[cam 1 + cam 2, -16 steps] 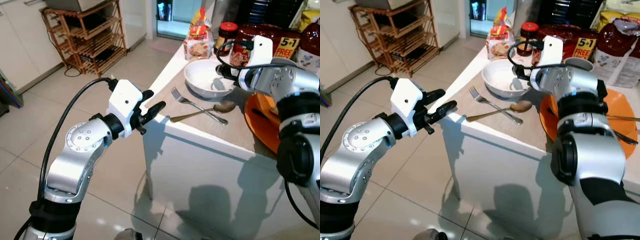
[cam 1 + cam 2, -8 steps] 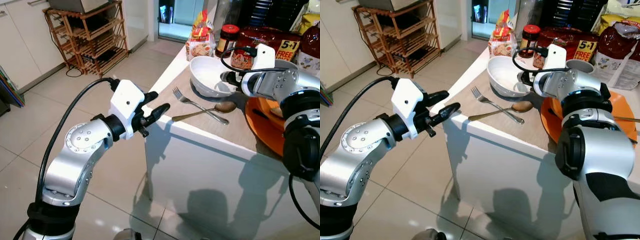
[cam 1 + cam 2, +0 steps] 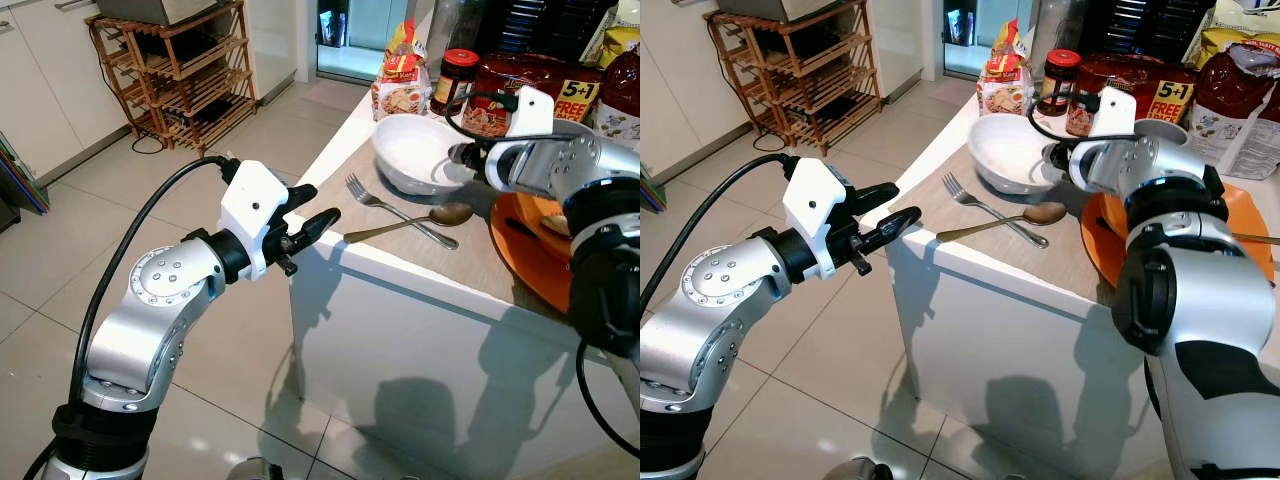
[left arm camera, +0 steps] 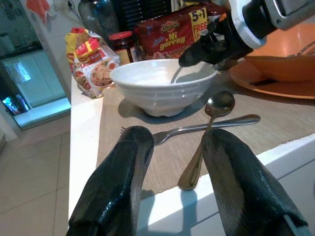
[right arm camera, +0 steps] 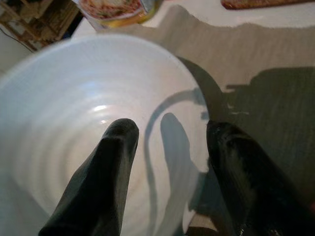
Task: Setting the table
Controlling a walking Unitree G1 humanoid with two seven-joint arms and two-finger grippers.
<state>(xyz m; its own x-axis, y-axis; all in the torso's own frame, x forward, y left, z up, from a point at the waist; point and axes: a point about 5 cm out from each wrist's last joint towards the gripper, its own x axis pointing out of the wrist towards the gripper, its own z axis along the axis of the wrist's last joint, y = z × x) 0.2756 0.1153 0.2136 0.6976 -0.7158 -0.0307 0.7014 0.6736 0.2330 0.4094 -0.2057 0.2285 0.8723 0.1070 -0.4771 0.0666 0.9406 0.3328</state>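
The white bowl [image 3: 420,153] sat on the beige mat [image 3: 450,235] near the far side of the counter [image 3: 940,130], and nothing could be seen inside it. The right end effector [image 5: 170,142] straddled its rim, one finger inside the bowl and one outside, spread apart; whether they actually pinched the rim could not be told. Just in front of the bowl lay a fork [image 3: 385,208] and a spoon [image 3: 410,222], crossing each other on the mat. To the robot's right of the bowl stood an orange plate [image 3: 1102,252] carrying an orange bowl [image 4: 283,61]. Behind them were a red-lidded jar [image 3: 456,73], noodle packets [image 3: 1002,82] and a red multipack [image 3: 1145,92]. The left end effector [image 3: 305,222] hovered off the counter's near corner, fingers parted and holding nothing.
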